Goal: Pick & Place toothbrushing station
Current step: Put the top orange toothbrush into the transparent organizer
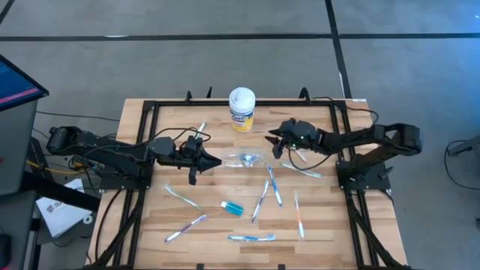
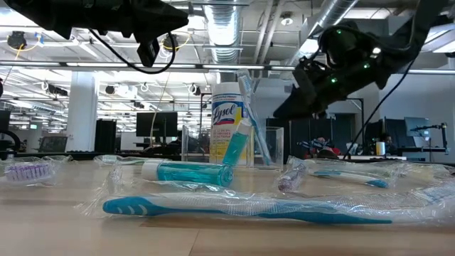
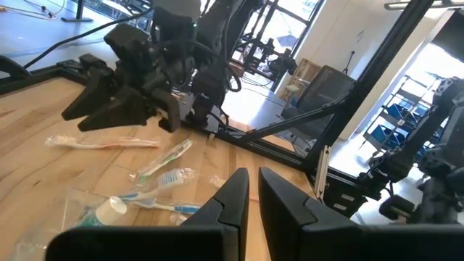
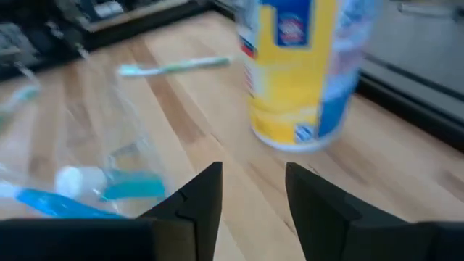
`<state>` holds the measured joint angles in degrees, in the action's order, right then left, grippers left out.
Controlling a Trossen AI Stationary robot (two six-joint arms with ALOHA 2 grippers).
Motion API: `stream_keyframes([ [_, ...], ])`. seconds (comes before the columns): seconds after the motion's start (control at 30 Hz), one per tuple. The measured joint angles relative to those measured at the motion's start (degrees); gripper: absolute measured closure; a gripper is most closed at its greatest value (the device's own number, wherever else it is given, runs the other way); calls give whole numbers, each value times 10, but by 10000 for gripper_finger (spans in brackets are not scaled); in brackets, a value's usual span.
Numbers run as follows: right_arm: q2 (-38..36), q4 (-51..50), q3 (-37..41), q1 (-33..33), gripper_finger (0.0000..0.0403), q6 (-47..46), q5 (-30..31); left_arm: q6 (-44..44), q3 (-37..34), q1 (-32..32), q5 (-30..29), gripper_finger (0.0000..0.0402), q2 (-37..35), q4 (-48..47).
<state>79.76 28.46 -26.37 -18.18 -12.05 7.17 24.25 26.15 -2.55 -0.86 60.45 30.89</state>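
Observation:
The see-through cup (image 1: 246,158) stands mid-table with a blue toothbrush (image 2: 254,117) and a teal tube (image 2: 238,146) leaning inside it. A second teal tube (image 1: 232,208) lies nearer the front. Several wrapped toothbrushes (image 1: 261,201) are scattered flat on the wood. My left gripper (image 1: 217,160) hovers just left of the cup, shut and holding nothing. My right gripper (image 1: 273,136) hangs open above the table, right of and behind the cup, between it and the yellow canister (image 1: 241,110). Nothing is between its fingers (image 4: 196,203).
The yellow canister with the white lid stands upright at the table's far middle, close to my right gripper. A black frame (image 1: 142,142) runs along the table's edges. Toothbrushes lie near the front (image 1: 251,238) and at the right (image 1: 298,214); one lies far left (image 1: 201,129).

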Motion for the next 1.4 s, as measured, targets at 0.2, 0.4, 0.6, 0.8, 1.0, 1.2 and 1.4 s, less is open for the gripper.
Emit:
stream_keyframes([
  [0.2,-49,-125,0,-17,269,-26,2,0,0,0,0,376,0,0],
  [0.4,-66,-219,0,-39,263,-54,2,0,0,0,0,376,0,0],
  [0.6,-63,-263,0,-60,255,-56,2,0,0,0,0,376,0,0],
  [0.8,-63,-287,0,-81,250,-60,2,0,0,0,0,376,0,0],
  [1.0,-54,-296,0,-91,243,-60,2,0,0,0,0,376,0,0],
  [1.2,-13,-294,-2,-94,241,-56,2,0,0,0,0,376,0,0],
  [1.4,28,-281,-22,-94,243,-43,2,0,0,0,0,376,0,0],
])
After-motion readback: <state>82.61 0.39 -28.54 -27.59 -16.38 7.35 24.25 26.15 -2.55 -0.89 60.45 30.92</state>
